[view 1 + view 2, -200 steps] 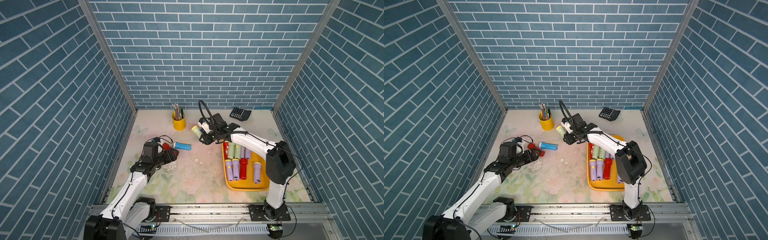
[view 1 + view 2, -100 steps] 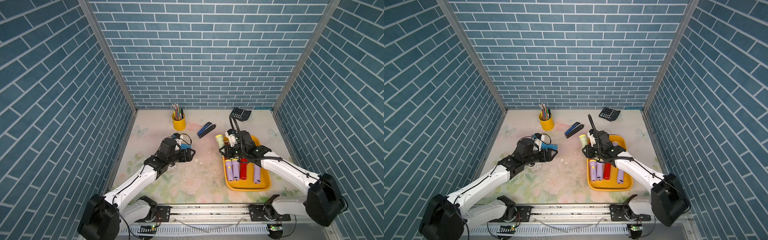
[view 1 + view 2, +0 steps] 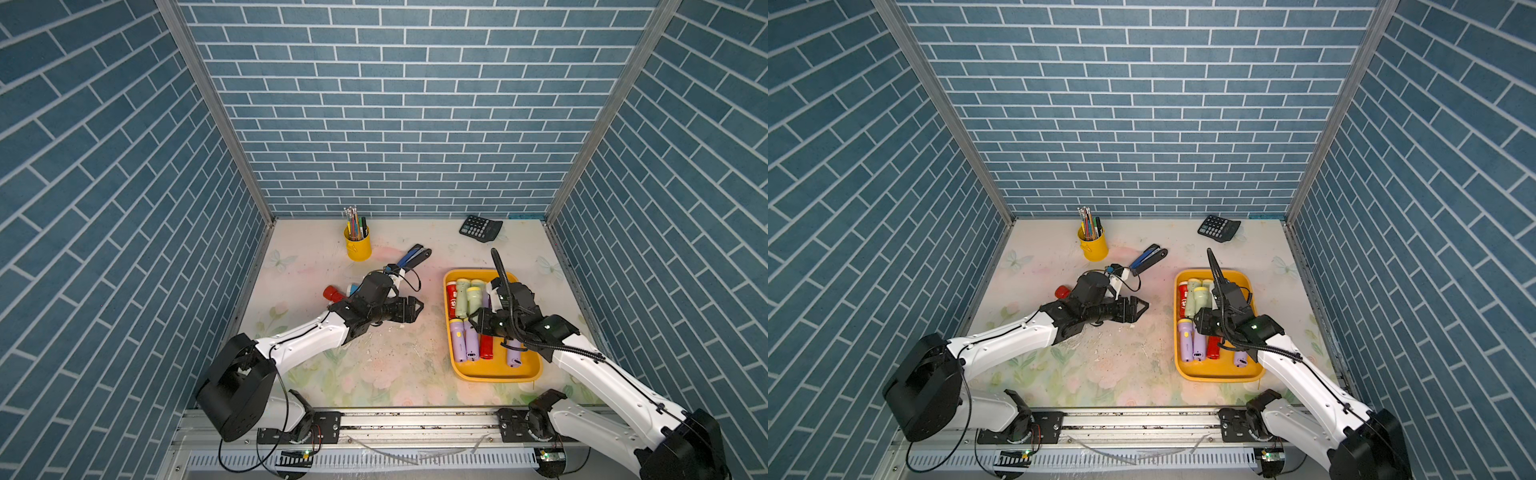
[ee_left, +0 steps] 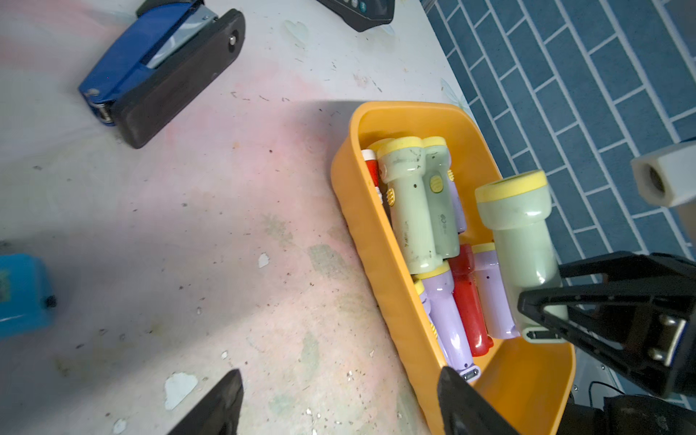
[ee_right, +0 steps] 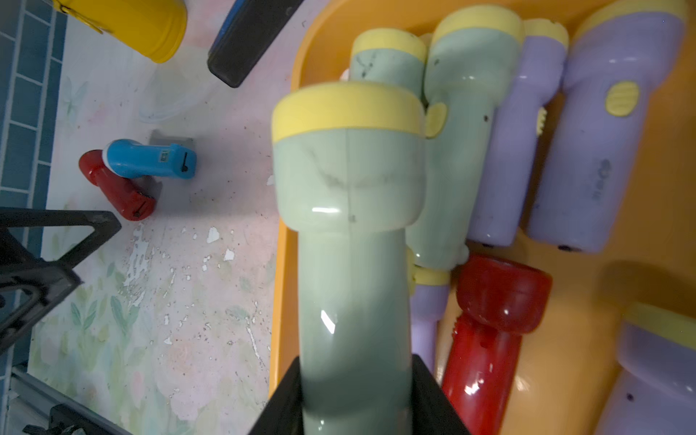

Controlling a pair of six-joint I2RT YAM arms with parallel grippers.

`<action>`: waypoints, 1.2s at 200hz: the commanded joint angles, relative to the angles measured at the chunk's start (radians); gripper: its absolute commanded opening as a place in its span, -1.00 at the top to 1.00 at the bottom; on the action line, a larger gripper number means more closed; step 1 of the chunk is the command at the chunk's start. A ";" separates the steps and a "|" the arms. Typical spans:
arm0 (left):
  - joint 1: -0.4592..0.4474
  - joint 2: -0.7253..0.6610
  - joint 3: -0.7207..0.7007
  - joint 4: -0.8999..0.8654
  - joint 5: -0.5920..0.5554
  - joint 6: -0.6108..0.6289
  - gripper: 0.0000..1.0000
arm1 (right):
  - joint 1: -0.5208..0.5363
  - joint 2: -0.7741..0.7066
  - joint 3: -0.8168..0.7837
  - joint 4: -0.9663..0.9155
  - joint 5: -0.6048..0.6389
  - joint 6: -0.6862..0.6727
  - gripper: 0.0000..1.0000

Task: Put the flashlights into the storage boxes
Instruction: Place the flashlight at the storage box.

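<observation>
Right claw point(image 5: 354, 388), gripping a green flashlight point(image 5: 348, 211), has arrived above the tray point(image 3: 494, 377), ready to release; left claw point(image 3: 417, 311) open, empty.

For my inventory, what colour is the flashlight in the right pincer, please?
Pale green flashlight, yellow head; clearest in the right wrist view.

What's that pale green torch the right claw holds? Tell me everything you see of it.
The pale green flashlight looks like glossy plastic, faintly scuffed, with a slim handle widening into a flared head capped by a yellow ring. The right gripper is shut on its handle end, holding it over the yellow tray, above the other flashlights lying inside. Whether it touches them is unclear.
</observation>
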 commanded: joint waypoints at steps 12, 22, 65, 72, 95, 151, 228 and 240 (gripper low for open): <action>-0.031 0.043 0.039 0.039 0.001 0.003 -0.63 | -0.002 -0.076 -0.026 -0.160 0.103 0.091 0.62; -0.037 0.050 0.043 0.043 0.000 0.003 -0.63 | -0.002 -0.086 -0.024 -0.193 0.118 0.102 0.62; -0.045 0.072 0.056 0.051 0.008 -0.002 -0.63 | -0.003 -0.094 -0.012 -0.313 0.172 0.137 0.62; -0.045 0.073 0.054 0.054 0.007 -0.002 -0.63 | -0.002 -0.096 -0.013 -0.324 0.180 0.144 0.61; -0.045 0.080 0.054 0.061 0.010 -0.010 -0.63 | -0.003 -0.094 -0.016 -0.331 0.193 0.152 0.61; -0.047 0.080 0.048 0.067 0.010 -0.016 -0.62 | -0.007 -0.070 -0.032 -0.354 0.210 0.155 0.60; -0.047 0.077 0.042 0.059 0.004 -0.011 -0.62 | -0.025 0.016 -0.044 -0.318 0.205 0.118 0.57; -0.047 0.072 0.041 0.058 -0.001 -0.012 -0.62 | -0.031 0.031 -0.049 -0.307 0.200 0.112 0.57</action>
